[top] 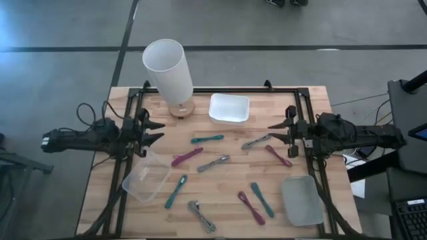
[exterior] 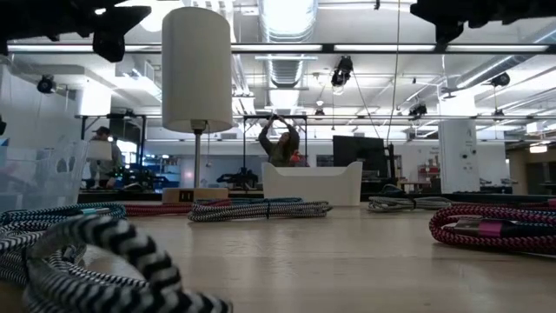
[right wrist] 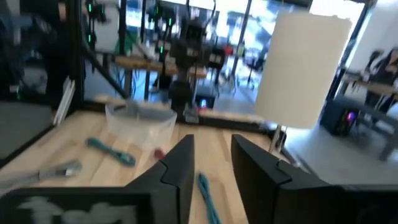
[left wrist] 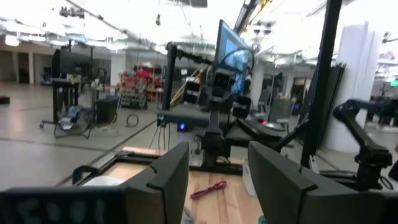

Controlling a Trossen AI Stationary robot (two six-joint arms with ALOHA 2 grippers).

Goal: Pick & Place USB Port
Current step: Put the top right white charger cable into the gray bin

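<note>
Several coiled USB cables lie flat on the wooden table: teal [top: 207, 139], magenta [top: 187, 157] and grey [top: 213, 163] near the middle, and a black-and-white striped one [top: 201, 217] at the near edge, large in the low view [exterior: 113, 252]. My left gripper [top: 157, 132] hovers open at the table's left side, above the table and clear of every cable. My right gripper [top: 275, 133] hovers open at the right side, beside a grey cable [top: 256, 141] and a magenta one [top: 278, 155]. In the wrist views both left gripper [left wrist: 217, 180] and right gripper [right wrist: 211, 168] hold nothing.
A tall white lamp [top: 167, 70] stands at the far left on a wooden base, with a white tray [top: 229, 108] beside it. A clear container [top: 145, 177] sits near left, a grey container [top: 302, 200] near right. People show in the room beyond the table.
</note>
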